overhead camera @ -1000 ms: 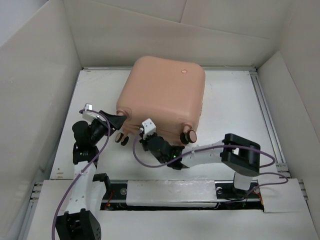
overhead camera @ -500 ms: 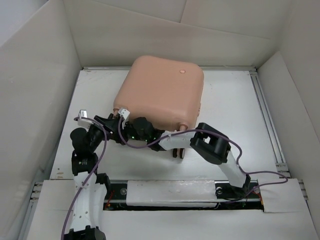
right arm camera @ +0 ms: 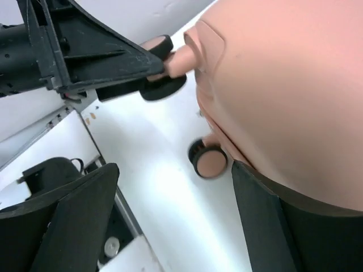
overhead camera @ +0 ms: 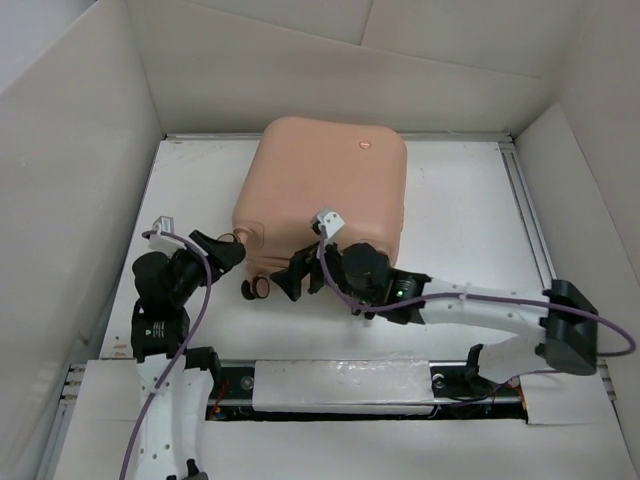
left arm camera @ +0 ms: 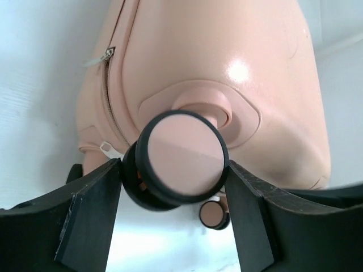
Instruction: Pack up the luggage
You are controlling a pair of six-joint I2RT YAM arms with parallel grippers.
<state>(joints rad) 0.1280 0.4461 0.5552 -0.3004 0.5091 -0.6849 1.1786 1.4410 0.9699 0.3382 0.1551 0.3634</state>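
Observation:
The peach-pink luggage [overhead camera: 330, 180] lies closed on the white table, its small round button [overhead camera: 366, 143] facing up. My left gripper [overhead camera: 238, 250] is at its near-left corner. In the left wrist view the fingers [left arm camera: 91, 209] press both sides of a pink-and-black caster wheel [left arm camera: 181, 158]. My right gripper [overhead camera: 298, 280] stands open just right of it, raised well above the table at the luggage's near edge. In the right wrist view a second wheel [right arm camera: 209, 160] sits between its wide jaws, touched by neither, with the shell [right arm camera: 283, 85] above the right finger [right arm camera: 272, 215].
White cardboard walls [overhead camera: 80, 150] enclose the table on the left, back and right. A metal rail [overhead camera: 340, 385] runs along the near edge by the arm bases. Purple cables [overhead camera: 500, 300] trail from both arms. Bare tabletop [overhead camera: 470, 220] lies right of the luggage.
My right gripper has opened and drawn back right from the luggage's near-left corner, its arm swinging out to the right. The left gripper stays at the wheel.

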